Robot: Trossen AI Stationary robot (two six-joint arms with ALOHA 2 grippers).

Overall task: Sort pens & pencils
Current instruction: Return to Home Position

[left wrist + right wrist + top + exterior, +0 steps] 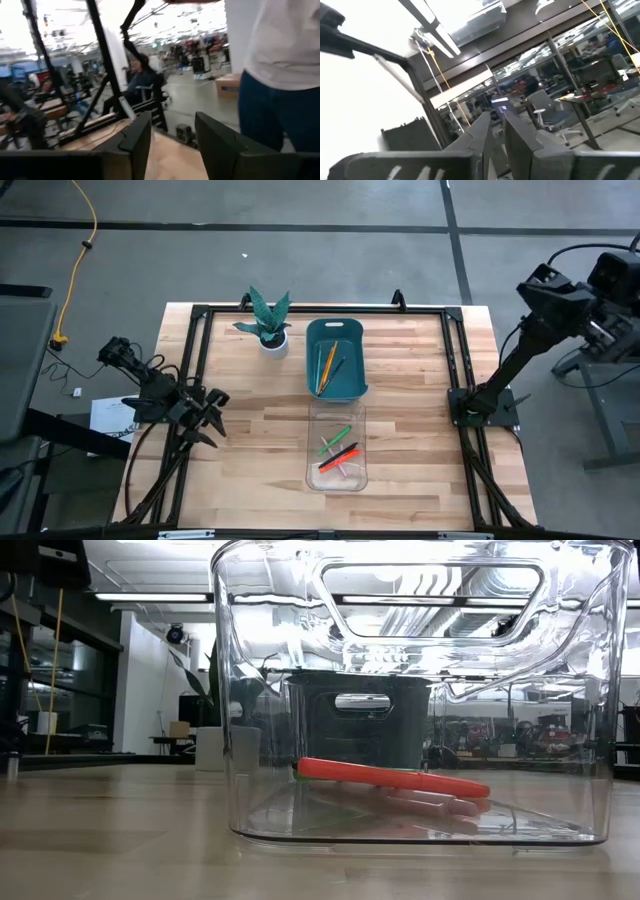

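Observation:
The pens (337,448), green, red, black and pink, lie on the floor of a clear bin (336,475) at the table's near middle. In the low view, the red pen (390,777) lies over a pink pen (430,802). The pencils (327,365), orange, yellow and a dull one, lie in a teal bin (336,332) just beyond. My left gripper (210,416) (172,120) hovers open over the table's left side, away from both bins. My right gripper (495,117) is raised off the table's right edge, its fingers together, holding nothing.
A small potted plant (266,326) in a white pot stands left of the teal bin. A black frame (300,308) runs round the table top. Bare wood lies between my left gripper and the bins. In the left wrist view, a person (280,70) stands beyond the table.

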